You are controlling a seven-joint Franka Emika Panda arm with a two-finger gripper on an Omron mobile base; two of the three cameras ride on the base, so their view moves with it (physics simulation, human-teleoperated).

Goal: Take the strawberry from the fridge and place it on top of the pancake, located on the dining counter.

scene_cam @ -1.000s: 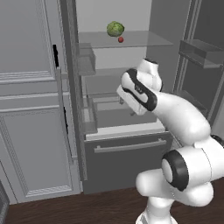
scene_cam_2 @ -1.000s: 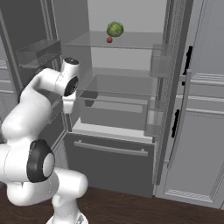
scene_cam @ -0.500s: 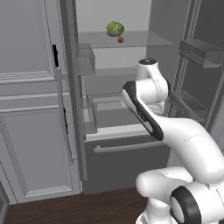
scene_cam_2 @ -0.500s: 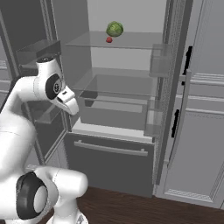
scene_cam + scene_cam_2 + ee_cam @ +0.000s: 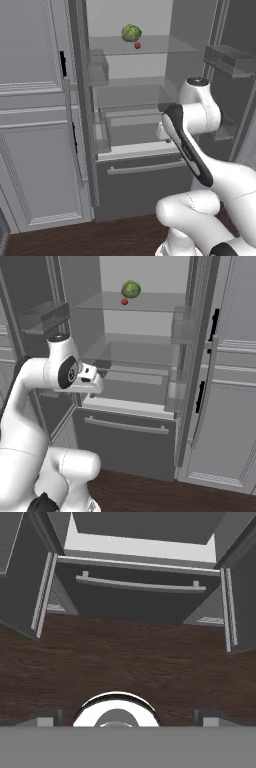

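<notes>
One strawberry (image 5: 137, 45) sits on the top glass shelf (image 5: 150, 46) of the open fridge (image 5: 150, 421), just beside a green leafy ball (image 5: 131, 33). The gripper (image 5: 128, 716) points down at the dark wood floor (image 5: 125, 662), jaws spread wide, holding nothing.

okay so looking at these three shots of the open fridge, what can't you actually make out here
- Strawberry beside the green leafy ball: too small in both base views to tell whether they touch.
- Gripper: in the hand view, its fingertips are cut off by the bottom edge; in the base views it is visible.
- Fridge bottom drawer: closed, contents hidden.
</notes>
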